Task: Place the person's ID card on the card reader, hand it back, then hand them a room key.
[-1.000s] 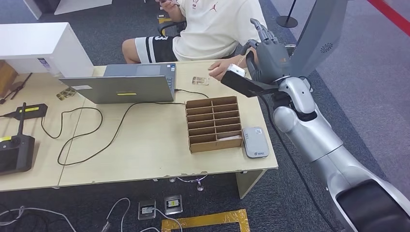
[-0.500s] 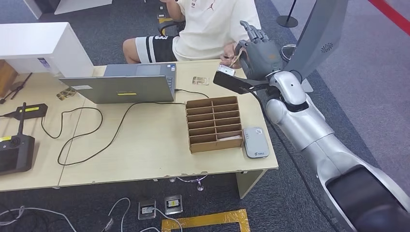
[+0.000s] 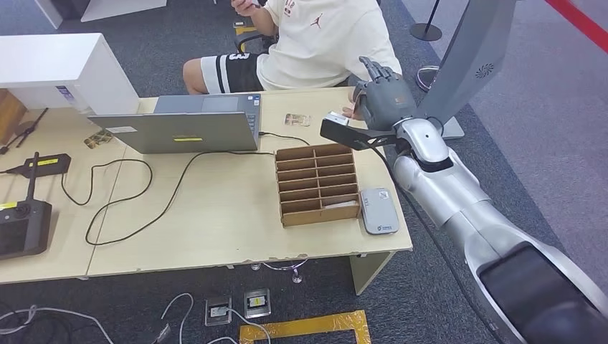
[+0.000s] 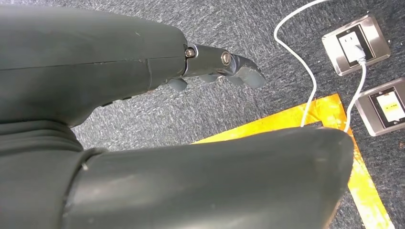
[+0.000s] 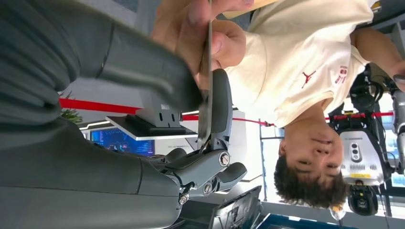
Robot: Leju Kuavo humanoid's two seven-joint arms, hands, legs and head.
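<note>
Fingers (image 5: 217, 102) of the right hand (image 3: 383, 97) are closed on a thin card (image 5: 206, 81), which is pinched edge-on between a finger and the thumb. The card is also touched by the person's hand (image 5: 217, 36) at its other end, so it is held by both at once, at the far edge of the table (image 3: 215, 222). From here the card could be dropped if it is let go by one side too soon. It could also be bent if it is pulled while the pinch is tight. The reader (image 3: 378, 210) lies near the front corner, just beside the box (image 3: 317, 183), well apart from the card. The pinch and the person's grip are shown close up in the right wrist view; in the head view the card is hidden behind the hand, but the table layout is shown. The left hand (image 4: 143, 95) is seen in its wrist view over carpet, holding nothing, fingers curled in a little; how far cannot be told.
</note>
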